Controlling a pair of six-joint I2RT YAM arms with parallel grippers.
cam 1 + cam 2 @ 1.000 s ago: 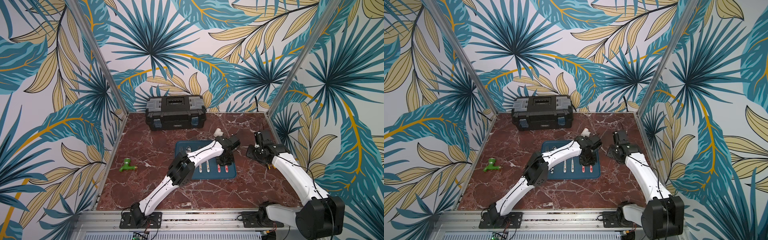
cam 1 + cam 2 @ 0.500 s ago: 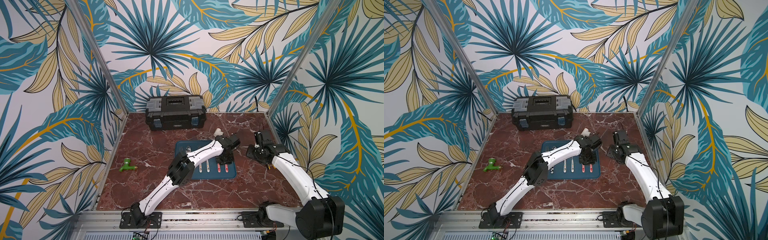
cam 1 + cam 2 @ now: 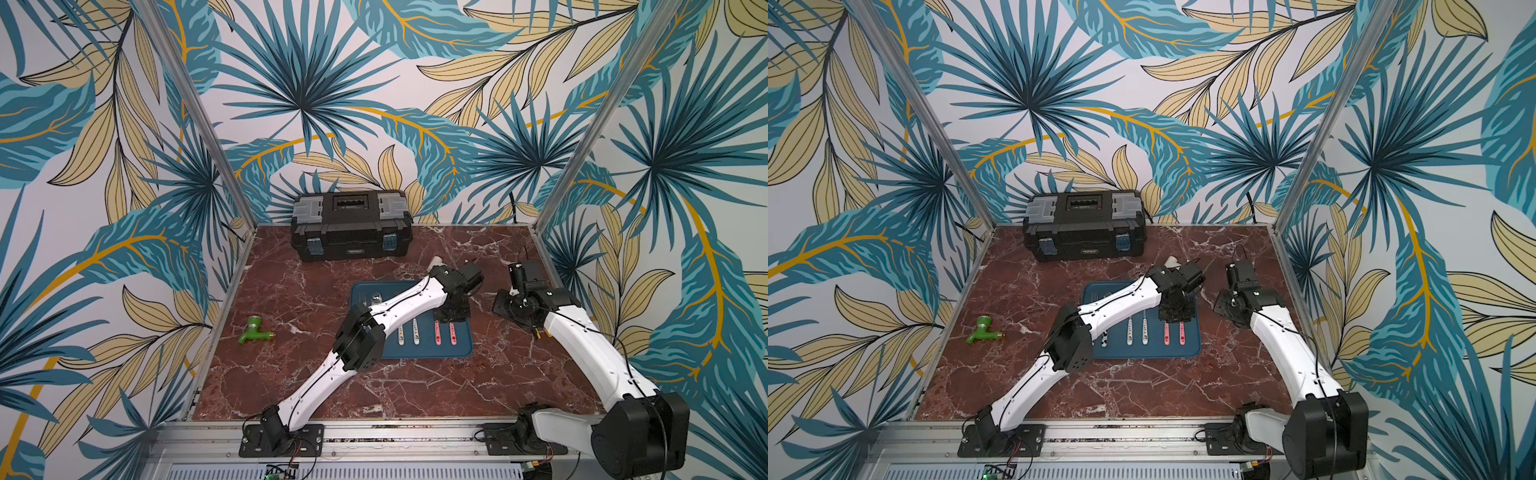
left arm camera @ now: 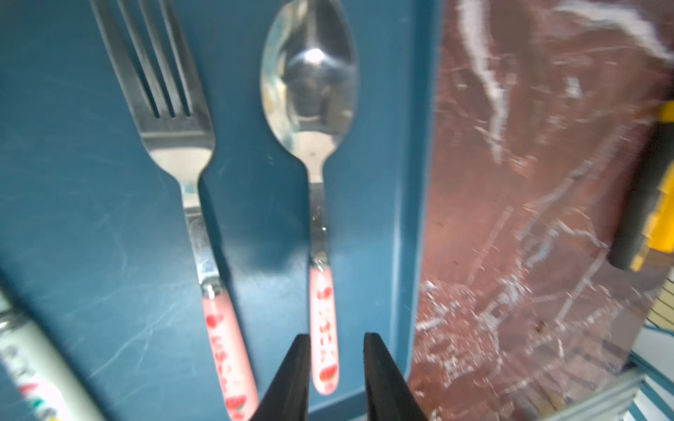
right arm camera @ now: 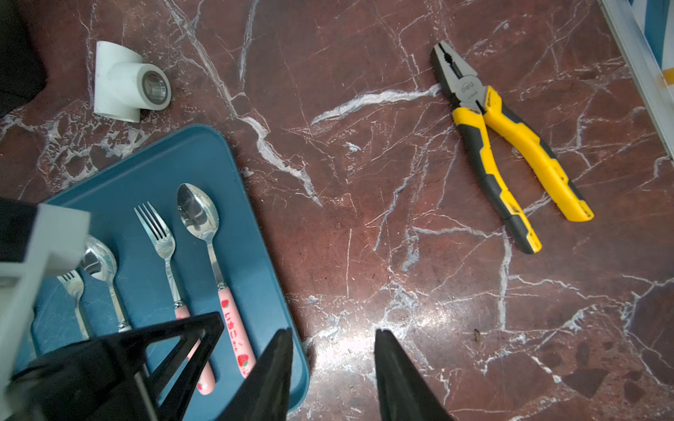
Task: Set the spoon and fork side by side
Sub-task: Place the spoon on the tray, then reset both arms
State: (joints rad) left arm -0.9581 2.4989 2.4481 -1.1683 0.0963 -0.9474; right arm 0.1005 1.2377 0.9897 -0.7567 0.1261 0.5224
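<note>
While the left gripper (image 4: 337,334) hangs over the dark-blue plastic tray (image 4: 73,182) with its jaws parted wider than the handle between them, clamping nothing, the steel spoon with the pink strawberry handle (image 4: 317,204) lies just inside the tray's rim on the right arm's side, a narrow blue strip between. The matching pink-handled steel fork (image 4: 193,204) lies parallel just beside it, not touching, farther in from that rim. The right gripper (image 5: 333,330), jaws apart and empty, hovers at the tray's corner, with bare red marble table (image 5: 364,182) beyond the tray up to the yellow-and-grey pliers (image 5: 503,153).
</note>
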